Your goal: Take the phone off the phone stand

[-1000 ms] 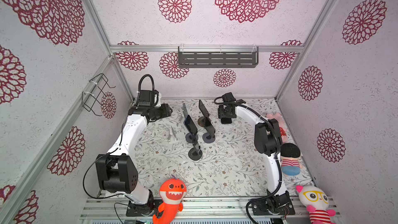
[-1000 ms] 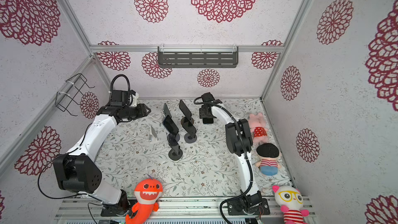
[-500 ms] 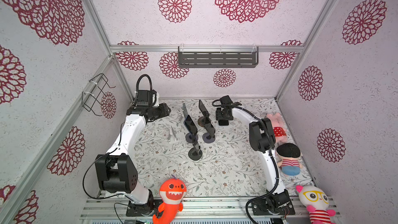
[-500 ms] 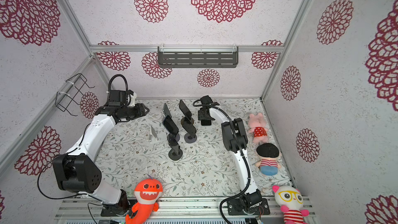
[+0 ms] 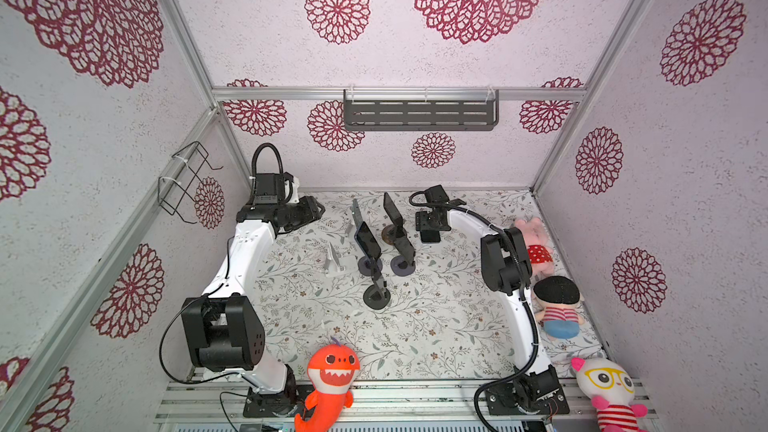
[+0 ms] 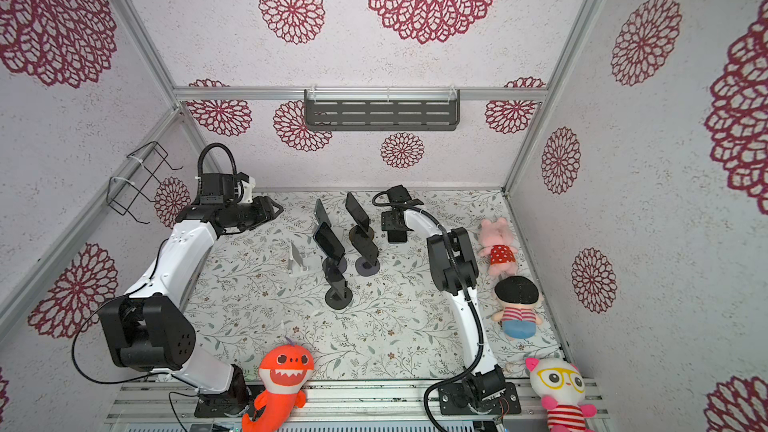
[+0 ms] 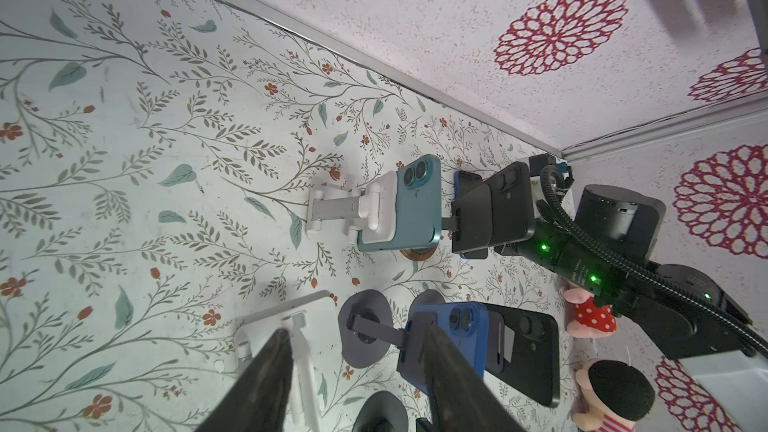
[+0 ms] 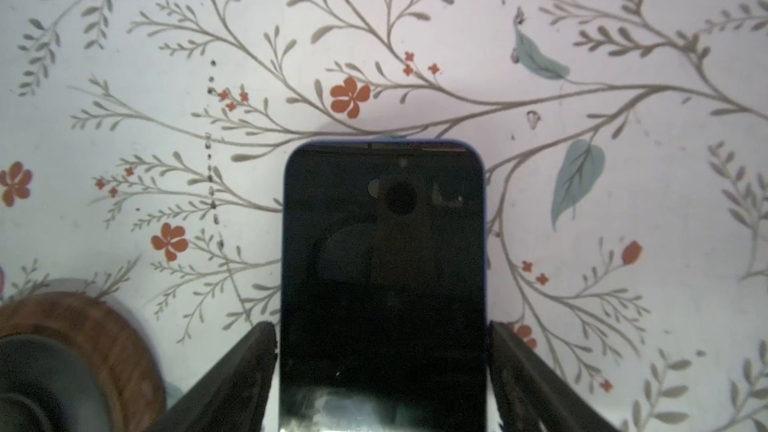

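Phone off its stand and down near the far edge of the surface, that's my read. My right gripper sits over it with a finger along each long edge. A thin sliver of floral print shows between each finger and the blue rim, so the jaws stand parted, not pinching. The dark screen faces up at my wrist camera. I can't tell whether it lies fully flat or hangs just above the surface.

The wooden-based stand is just beside it, close enough to matter. My left gripper hangs toward the far left corner, jaws apart, nothing between them, and plays no part right now.

I judge the step in hand to be the let-go that ends the removal. The next move calls for a straight rise of the right gripper, fingers kept wide so neither one drags the rim. It also needs to keep clear of that wooden base on the way out.
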Action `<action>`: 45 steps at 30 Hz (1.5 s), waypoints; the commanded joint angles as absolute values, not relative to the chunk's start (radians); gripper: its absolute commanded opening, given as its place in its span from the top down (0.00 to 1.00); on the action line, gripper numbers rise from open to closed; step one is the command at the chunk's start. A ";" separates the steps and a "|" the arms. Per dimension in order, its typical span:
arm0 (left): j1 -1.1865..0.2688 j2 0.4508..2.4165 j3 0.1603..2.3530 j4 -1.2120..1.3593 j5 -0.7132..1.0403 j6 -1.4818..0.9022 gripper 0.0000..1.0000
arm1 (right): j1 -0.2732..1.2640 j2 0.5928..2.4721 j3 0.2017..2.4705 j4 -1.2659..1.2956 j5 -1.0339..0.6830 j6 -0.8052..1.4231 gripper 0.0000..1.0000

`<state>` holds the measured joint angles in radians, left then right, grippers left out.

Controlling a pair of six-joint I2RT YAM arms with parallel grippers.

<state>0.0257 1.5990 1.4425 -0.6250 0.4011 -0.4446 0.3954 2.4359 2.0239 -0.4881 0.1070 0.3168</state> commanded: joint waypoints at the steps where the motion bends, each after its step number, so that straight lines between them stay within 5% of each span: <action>1: 0.032 1.612 1.435 -0.590 0.443 -0.461 0.45 | 0.394 2.405 2.005 -0.515 0.113 0.345 0.17; 13: 0.069 1.614 1.405 -0.515 0.556 -0.511 0.42 | 0.380 2.287 2.058 -0.605 0.088 0.270 0.01; 21: 0.051 1.620 1.429 -0.524 0.569 -0.498 0.27 | 0.375 2.012 1.849 -0.660 0.111 0.196 0.01; 28: -0.089 1.640 1.577 -0.692 0.301 -0.351 0.00 | 0.371 1.717 1.524 -0.664 0.162 0.192 0.01; 39: -0.292 1.900 1.881 -0.883 -0.060 -0.280 0.00 | 0.371 1.355 1.125 -0.606 0.238 0.264 0.07; 45: -0.299 2.016 1.938 -0.880 -0.061 -0.320 0.20 | 0.370 1.301 1.105 -0.593 0.230 0.250 0.09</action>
<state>-0.3035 1.9862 1.9068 -0.8543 -0.0170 -0.3210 0.3752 1.3357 1.0992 -0.6189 0.1951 0.2382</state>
